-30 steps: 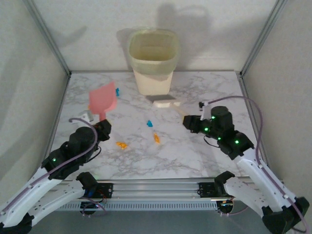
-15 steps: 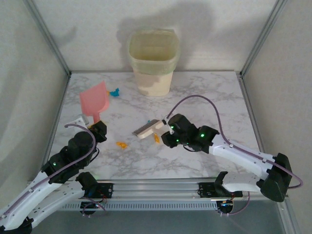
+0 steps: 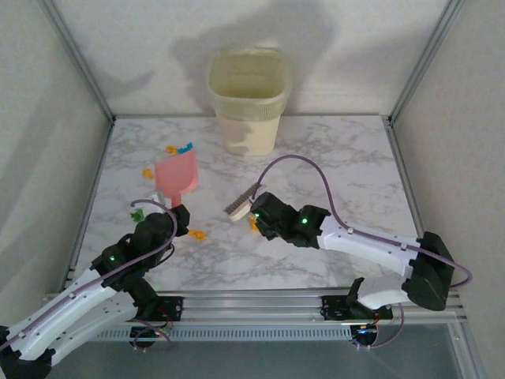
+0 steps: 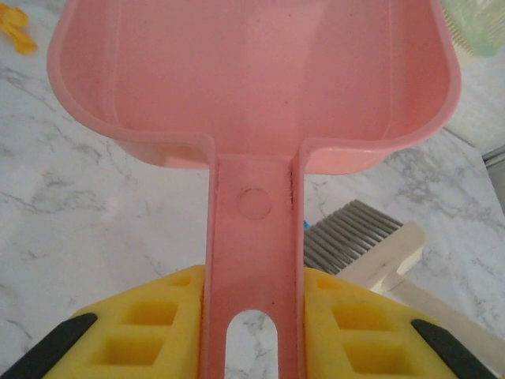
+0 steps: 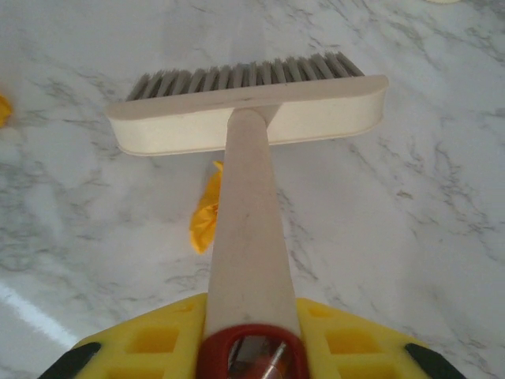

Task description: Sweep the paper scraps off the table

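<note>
My left gripper [image 3: 175, 212] is shut on the handle of the pink dustpan [image 3: 178, 171], whose scoop points toward the back. In the left wrist view the yellow fingers [image 4: 150, 316] clamp the dustpan [image 4: 252, 95] handle. My right gripper [image 3: 260, 212] is shut on the handle of the cream brush [image 3: 242, 200], just right of the pan. Its bristle head [image 5: 248, 110] hovers close over the table [image 3: 347, 166]. An orange scrap [image 5: 205, 213] lies under the brush handle. More paper scraps lie around: orange [image 3: 197, 234], orange [image 3: 147, 173], blue [image 3: 185, 148], green [image 3: 136, 213].
A cream waste bin [image 3: 248, 101] with a pale green liner stands at the back centre. Aluminium frame posts rise at the back corners. An orange scrap [image 4: 17, 31] lies left of the scoop. The right half of the marble top holds nothing but the right arm.
The dustpan has shifted right and turned so its scoop faces the back. The brush has moved a little left and toward the front with the right gripper, covering the blue scrap in the middle.
</note>
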You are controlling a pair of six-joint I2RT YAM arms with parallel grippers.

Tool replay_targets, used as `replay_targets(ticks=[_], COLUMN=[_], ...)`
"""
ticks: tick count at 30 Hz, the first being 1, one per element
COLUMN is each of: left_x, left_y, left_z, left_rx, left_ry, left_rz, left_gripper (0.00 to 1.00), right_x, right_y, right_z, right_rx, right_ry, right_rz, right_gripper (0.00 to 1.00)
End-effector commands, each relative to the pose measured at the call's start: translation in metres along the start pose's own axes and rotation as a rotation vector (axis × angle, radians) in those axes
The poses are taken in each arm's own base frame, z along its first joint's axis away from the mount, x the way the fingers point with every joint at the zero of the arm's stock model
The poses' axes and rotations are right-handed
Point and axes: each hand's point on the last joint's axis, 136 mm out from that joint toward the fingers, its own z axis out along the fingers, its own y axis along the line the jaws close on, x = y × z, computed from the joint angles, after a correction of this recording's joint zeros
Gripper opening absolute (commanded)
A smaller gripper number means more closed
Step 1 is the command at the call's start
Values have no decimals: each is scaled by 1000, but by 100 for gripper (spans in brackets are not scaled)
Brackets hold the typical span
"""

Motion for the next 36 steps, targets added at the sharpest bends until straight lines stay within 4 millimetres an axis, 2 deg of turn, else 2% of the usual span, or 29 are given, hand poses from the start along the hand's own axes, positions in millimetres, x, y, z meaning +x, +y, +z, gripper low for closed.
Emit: replay_targets(ticks=[1,6,13,19,22,25,28,32,34,36], left_x=[0,5,8,8,8,7,5,2,-2,-6], left_y=[-13,-14,-18,-19,-21,-23,-24,-25,-26,-25], left_z=[2,4,3,2,3,2,2,2,1,0], left_rx=[55,53,75,75,78,82,81,78,73,65], left_ry=[6,27,51,58,64,64,62,53,43,33], left_rz=[-30,-18,-19,-15,-14,-18,-17,-19,-18,-19], left_gripper=[0,0,0,0,0,0,0,0,0,0], right_x=[-2,21,46,51,50,39,34,37,39,40], right_y=[-22,-49,-94,-121,-126,-108,-73,-18,-2,6], right_z=[0,3,-12,-51,-70,-83,-89,-92,-91,-91], right_rx=[162,292,351,384,346,166,-71,-367,-448,-491], right_ry=[22,101,117,9,-67,-166,-193,-99,-57,-45], right_rz=[-4,37,274,403,460,469,419,356,345,346], right_gripper=[0,0,0,0,0,0,0,0,0,0])
